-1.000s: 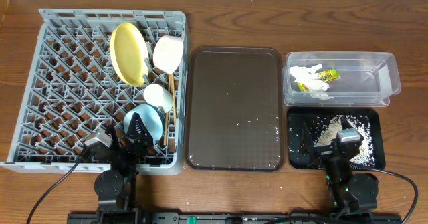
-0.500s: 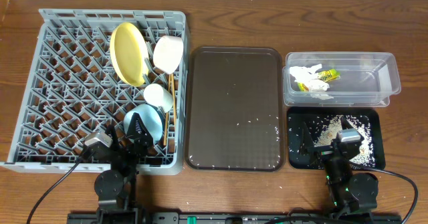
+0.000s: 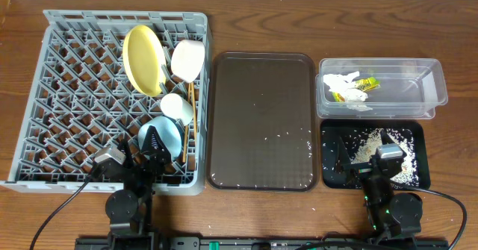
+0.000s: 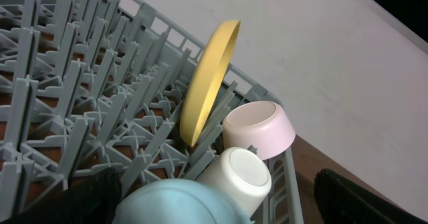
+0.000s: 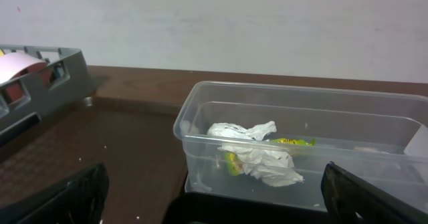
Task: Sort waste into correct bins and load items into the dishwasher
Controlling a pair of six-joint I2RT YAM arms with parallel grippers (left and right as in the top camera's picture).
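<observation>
The grey dish rack (image 3: 75, 71) holds the yellow plate (image 3: 142, 59) on edge, two pale cups (image 3: 187, 58) (image 3: 176, 107), the light blue bowl (image 3: 159, 136) and the chopsticks (image 3: 192, 119). The plate (image 4: 208, 80), cups (image 4: 259, 128) and bowl (image 4: 177, 207) show in the left wrist view. The clear tub (image 3: 381, 87) holds the napkin (image 3: 342, 86) and wrapper (image 3: 365, 83), also in the right wrist view (image 5: 257, 154). The black tray (image 3: 337, 169) holds rice crumbs (image 3: 367, 143). My left gripper (image 3: 154, 151) is open over the bowl. My right gripper (image 3: 388, 154) is open over the black tray.
The brown serving tray (image 3: 261, 119) lies between the rack and the bins, with a few white crumbs (image 3: 280, 136) scattered on it. A pale wall runs behind the table. Cables trail from both grippers at the front edge.
</observation>
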